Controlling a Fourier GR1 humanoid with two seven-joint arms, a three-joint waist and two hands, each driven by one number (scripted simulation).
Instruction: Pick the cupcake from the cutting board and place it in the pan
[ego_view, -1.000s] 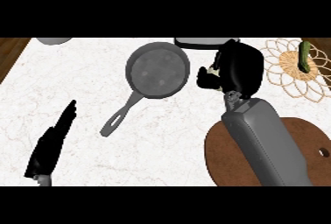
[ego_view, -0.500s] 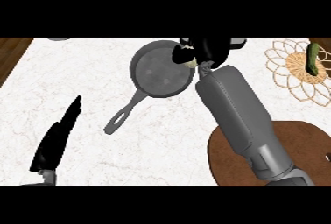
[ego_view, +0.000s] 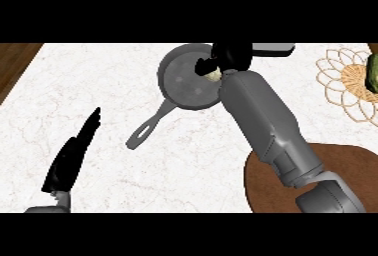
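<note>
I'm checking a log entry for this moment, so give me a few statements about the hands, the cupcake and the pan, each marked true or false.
1. The right hand is over the pan, its fingers curled round the cupcake. True.
2. The cupcake sits on the cutting board. False: it is held at the pan's right rim, and no cupcake shows on the visible part of the board.
3. The left hand rests open at the lower left, touching nothing. True.
4. The pan's handle points toward the upper right. False: it points to the lower left.
5. The right forearm crosses over the cutting board. True.
</note>
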